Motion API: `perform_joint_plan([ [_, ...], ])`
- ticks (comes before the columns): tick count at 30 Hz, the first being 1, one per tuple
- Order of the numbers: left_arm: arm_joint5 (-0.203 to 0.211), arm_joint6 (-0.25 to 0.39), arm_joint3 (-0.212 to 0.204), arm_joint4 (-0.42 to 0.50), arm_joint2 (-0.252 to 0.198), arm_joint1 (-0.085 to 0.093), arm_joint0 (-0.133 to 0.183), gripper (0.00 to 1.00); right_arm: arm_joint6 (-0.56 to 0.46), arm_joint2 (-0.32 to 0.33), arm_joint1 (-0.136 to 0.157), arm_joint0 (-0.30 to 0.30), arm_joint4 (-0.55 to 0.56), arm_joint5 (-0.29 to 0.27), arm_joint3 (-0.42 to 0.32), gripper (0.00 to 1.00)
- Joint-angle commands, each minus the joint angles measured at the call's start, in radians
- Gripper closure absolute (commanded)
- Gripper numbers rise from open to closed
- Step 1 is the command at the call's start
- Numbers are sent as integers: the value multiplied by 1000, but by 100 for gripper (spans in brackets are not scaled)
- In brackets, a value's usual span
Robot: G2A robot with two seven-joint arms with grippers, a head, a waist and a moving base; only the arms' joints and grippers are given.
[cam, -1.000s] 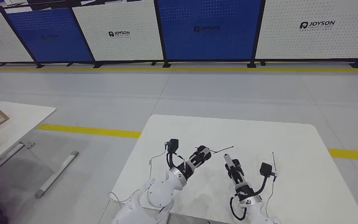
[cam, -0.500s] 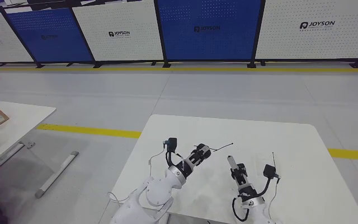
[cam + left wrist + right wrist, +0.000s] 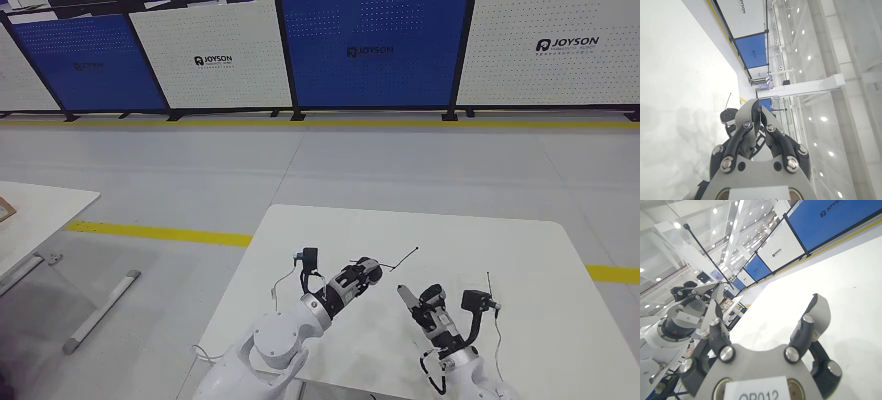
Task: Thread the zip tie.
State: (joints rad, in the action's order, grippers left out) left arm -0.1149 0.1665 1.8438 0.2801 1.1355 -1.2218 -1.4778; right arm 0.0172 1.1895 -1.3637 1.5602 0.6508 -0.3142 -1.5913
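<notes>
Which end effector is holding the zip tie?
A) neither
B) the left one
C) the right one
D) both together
B: the left end effector is shut on the zip tie, while the right end effector is open and empty.

Black zip tie (image 3: 403, 259), white table (image 3: 520, 250), blue and white panels (image 3: 330, 60)

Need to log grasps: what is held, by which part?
The left gripper pinches the thin black plastic zip tie near its head end; the right gripper holds nothing.
</notes>
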Motion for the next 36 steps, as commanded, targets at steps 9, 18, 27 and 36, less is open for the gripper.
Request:
perform_joint_plan([
  [9, -13, -39, -18, 15, -8, -5, 11, 100, 4, -20, 16, -13, 298, -12, -12, 0],
  [18, -25, -62, -29, 4, -9, -6, 17, 100, 27, -20, 16, -6, 323, 16, -6, 0],
  [27, -23, -62, -30, -15, -32, -10, 24, 100, 11, -46, 9, -35, 303, 78, 25, 78],
  [36, -21, -53, -36, -27, -44, -11, 23, 100, 4, -65, 7, -62, 291, 59, 22, 82],
])
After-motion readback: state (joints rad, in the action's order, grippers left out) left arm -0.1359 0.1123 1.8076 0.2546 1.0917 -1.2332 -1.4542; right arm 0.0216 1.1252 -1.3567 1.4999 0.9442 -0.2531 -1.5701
